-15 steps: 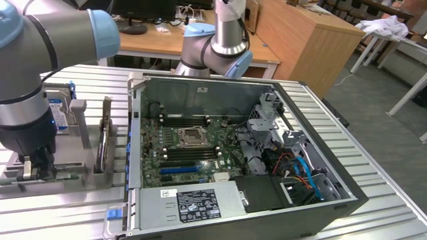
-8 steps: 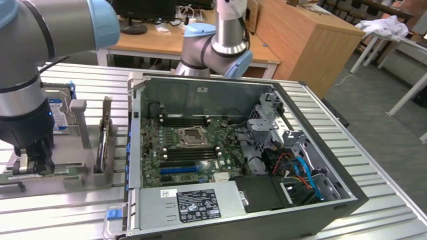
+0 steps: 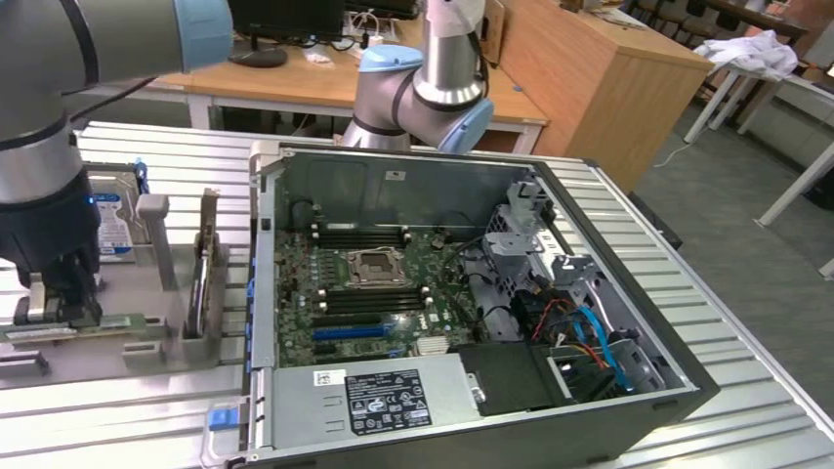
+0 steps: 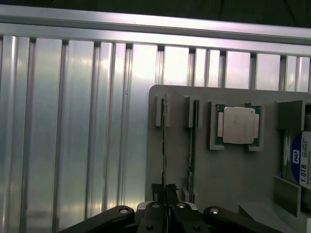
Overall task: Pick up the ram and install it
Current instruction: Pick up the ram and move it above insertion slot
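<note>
Ram [image 4: 164,141] — thin green stick seen edge-on. Lifted just above the outermost slot of a grey holder [image 4: 218,170], next to the holder's edge. Gripper [image 4: 165,190] clenched on it: one dark finger [image 4: 156,190] against each face, the stick pinched between.

Low at the exterior view's left, the same ram [image 3: 78,329] as a green strip held clear of its slot, the gripper [image 3: 62,311] upright over it on the end of the grey arm [image 3: 39,176].

Just beside the ram, in the next slot: a second stick [image 4: 192,145], parallel, untouched. Past that, a square silver processor [image 4: 238,125] in its own recess, then a blue-labelled hard drive [image 4: 305,162] — upright behind the gripper in the exterior view. Under the holder, a ribbed metal table [image 4: 73,145].

Well apart, in the middle of the exterior view: an open case [image 3: 391,181] on its side, green motherboard [image 3: 339,313] facing up, dark memory slots [image 3: 365,237] above the socket [image 3: 375,266].
</note>
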`<state>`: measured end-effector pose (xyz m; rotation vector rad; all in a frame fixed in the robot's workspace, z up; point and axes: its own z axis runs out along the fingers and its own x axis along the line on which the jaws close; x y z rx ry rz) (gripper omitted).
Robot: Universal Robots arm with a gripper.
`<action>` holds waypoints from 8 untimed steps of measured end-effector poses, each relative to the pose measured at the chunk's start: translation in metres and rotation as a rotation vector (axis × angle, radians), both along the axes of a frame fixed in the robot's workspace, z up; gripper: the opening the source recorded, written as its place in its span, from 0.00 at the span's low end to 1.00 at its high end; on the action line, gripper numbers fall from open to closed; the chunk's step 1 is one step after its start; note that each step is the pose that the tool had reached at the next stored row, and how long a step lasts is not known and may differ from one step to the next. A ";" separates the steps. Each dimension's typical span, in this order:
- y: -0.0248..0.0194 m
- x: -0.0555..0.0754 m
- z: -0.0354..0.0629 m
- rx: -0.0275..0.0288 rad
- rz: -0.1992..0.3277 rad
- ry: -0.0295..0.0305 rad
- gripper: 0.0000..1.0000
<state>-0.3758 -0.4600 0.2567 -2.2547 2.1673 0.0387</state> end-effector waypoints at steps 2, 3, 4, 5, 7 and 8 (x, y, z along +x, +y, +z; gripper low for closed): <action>0.0000 0.000 0.0060 -0.0001 0.000 0.0001 0.12; 0.0000 0.000 0.0090 -0.0001 0.000 0.0001 0.12; 0.0000 0.000 0.0118 0.0000 0.000 0.0001 0.12; 0.0000 0.000 0.0146 0.0000 0.000 0.0000 0.12; 0.0000 0.000 0.0198 -0.0001 0.000 0.0001 0.12; 0.0000 0.000 0.0222 -0.0001 -0.001 0.0001 0.12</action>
